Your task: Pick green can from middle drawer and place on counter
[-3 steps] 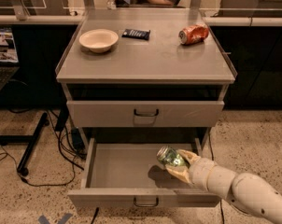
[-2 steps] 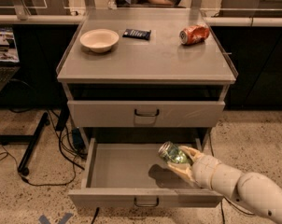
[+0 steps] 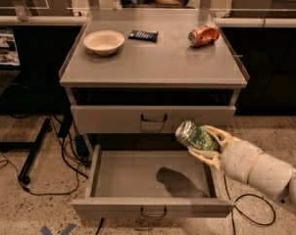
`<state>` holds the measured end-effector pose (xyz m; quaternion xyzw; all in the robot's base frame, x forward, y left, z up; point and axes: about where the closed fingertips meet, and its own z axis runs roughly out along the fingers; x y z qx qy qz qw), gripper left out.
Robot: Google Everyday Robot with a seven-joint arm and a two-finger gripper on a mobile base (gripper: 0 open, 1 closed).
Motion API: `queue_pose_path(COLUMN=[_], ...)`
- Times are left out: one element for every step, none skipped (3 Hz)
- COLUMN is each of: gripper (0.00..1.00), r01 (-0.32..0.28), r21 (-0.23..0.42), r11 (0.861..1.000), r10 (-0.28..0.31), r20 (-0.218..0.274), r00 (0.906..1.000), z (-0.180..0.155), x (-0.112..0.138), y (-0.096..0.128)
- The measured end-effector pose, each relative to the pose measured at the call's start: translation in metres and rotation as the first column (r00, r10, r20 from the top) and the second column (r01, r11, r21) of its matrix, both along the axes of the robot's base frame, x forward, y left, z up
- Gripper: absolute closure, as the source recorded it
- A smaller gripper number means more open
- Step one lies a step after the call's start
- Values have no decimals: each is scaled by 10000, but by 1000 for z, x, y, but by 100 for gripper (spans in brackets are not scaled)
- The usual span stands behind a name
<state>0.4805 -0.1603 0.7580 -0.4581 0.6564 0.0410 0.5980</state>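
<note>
Since a moment ago the gripper point(image 3: 203, 141) has come up a fair bit and it's taking the green can point(image 3: 191, 134) with it, so the can is now hanging clear above the right side of the middle drawer point(image 3: 113, 207) instead of sitting low in it. Its pale fingers point(image 3: 212, 130) are pinching the can from above and below, closed snug on its body, with the can tilting and its silver end pointing up and to the left. Only a dark shadow point(image 3: 175, 180) is lying on the pulled-out drawer's floor. Right behind the can, the closed upper drawer front point(image 3: 113, 119) is sitting just below the counter's front edge, so that's what's standing between the can and the counter point(image 3: 153, 62). Up on the counter, a shallow cream bowl point(image 3: 104, 41) is sitting back left, a flat dark packet point(image 3: 143, 35) is lying just beside it, and a dented orange-red can point(image 3: 204, 35) is lying on its side back right. The white arm point(image 3: 256, 168) is reaching in from the lower right, and black cables point(image 3: 64, 151) are trailing on the floor to the cabinet's left.
</note>
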Motion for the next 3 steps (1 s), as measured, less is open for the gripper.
queue_pose_path(gripper=[100,100,100], r01=[-255,-255,-48], r21=[110,110,339], r11=[9996,9996,9994], r10=[242,242,10], r20=[1041,1041,1135], r00=[9943,9943,9935], z=[66,66,68], x=[13,13,18], y=[-5,-5,-6])
